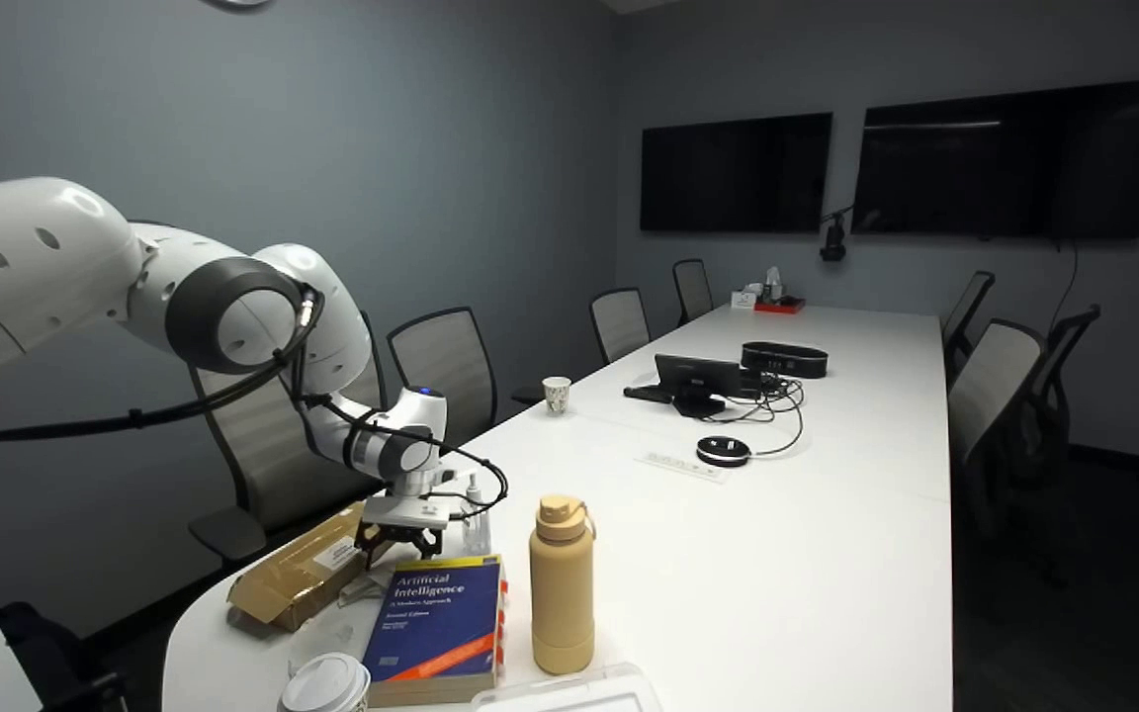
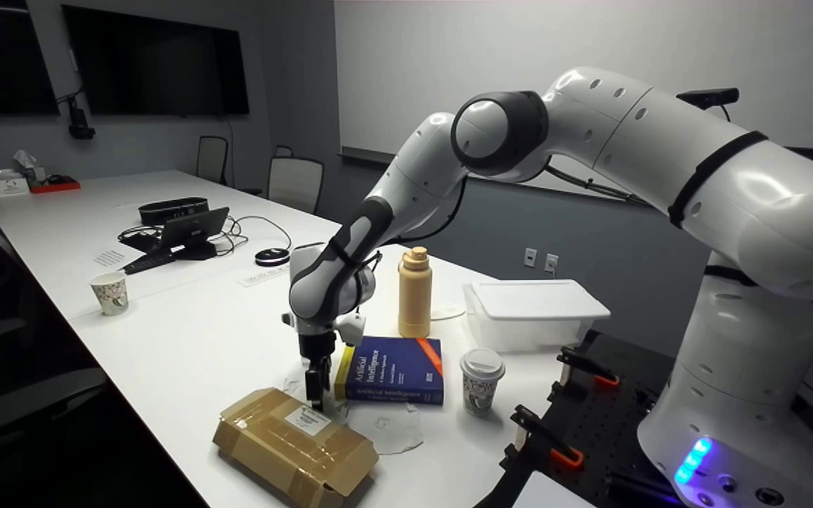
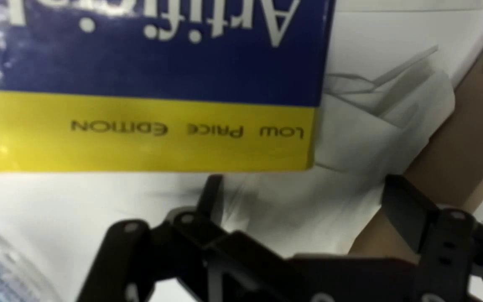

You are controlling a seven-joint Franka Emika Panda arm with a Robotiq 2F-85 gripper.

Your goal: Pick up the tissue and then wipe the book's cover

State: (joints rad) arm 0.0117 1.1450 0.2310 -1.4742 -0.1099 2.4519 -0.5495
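The book (image 1: 446, 613) lies flat on the table, blue with white lettering, a yellow band and a reddish-orange stripe. Its yellow end (image 3: 141, 134) fills the upper left of the wrist view. A crumpled white tissue (image 3: 375, 134) lies between the book and a cardboard box, and part of it spreads between my fingers. My gripper (image 3: 304, 180) points down with its jaws wide apart, one finger beside the book's end and the other by the box. In an exterior view the gripper (image 2: 317, 398) is low over the table; whether it touches the tissue I cannot tell.
The brown cardboard box (image 2: 293, 441) stands close to the gripper. A clear pump bottle (image 1: 477, 524) is just behind it. Near the book stand a tan bottle (image 1: 562, 593), a lidded paper cup (image 2: 480, 381) and a plastic container (image 2: 537, 310).
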